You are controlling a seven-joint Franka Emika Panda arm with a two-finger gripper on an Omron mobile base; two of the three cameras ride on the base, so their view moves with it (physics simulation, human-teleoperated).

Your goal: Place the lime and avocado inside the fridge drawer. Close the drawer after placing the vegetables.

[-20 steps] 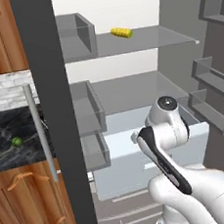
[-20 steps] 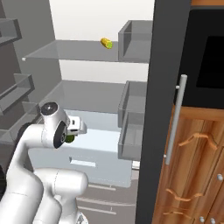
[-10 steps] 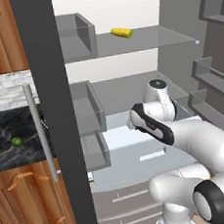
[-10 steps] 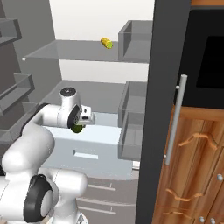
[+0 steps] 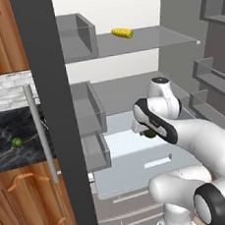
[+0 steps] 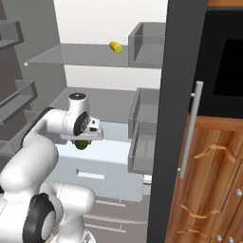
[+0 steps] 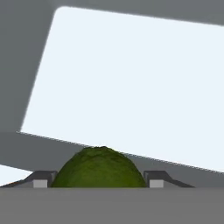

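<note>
Hovering over the open fridge drawer, the claw grips the avocado, not yet dropped in, while the lime waits on the desk and the drawer's closing remains.

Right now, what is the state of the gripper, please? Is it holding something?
Gripper: shut on the avocado, above the open fridge drawer.

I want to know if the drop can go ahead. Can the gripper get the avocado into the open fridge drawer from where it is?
Probably yes. The gripper holds the avocado between its jaws, above the fridge drawer, which stands open with its pale inside bare. Nothing shows between them.
</note>
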